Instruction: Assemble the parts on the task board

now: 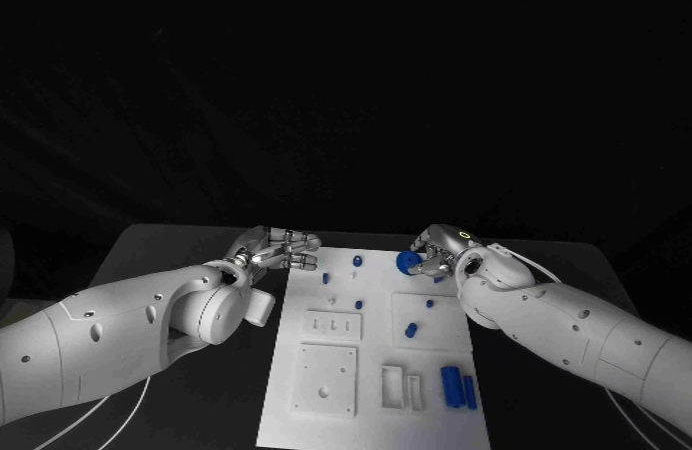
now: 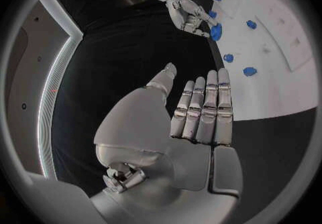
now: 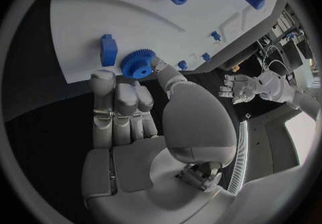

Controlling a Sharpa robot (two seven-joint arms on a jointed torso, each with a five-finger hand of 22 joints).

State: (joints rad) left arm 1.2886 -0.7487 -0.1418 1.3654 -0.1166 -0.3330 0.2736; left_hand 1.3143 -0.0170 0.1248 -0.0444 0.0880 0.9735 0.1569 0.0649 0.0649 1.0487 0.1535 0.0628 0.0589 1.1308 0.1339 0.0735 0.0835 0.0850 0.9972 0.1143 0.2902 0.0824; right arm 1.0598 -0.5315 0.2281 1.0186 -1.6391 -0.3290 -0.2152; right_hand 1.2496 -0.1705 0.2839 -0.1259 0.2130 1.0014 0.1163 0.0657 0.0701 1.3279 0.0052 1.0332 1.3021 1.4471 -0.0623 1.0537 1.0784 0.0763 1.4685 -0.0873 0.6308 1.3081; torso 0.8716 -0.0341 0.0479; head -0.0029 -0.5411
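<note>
Gear (image 3: 138,64) | blue, toothed, likely light, rigid, slick plastic | pinched at rim by right hand (image 1: 437,253), over board (image 1: 433,410) far edge | best grip: across teeth | left hand (image 1: 277,247) unclenched, beside board

Dim overall, upper half of the head view nearly black. Brightest on the task board (image 1: 372,370) at lower centre, lit from above, without harsh glare. Soft and grainy. Fisheye bending of straight edges toward the rims of both wrist circles.
</note>
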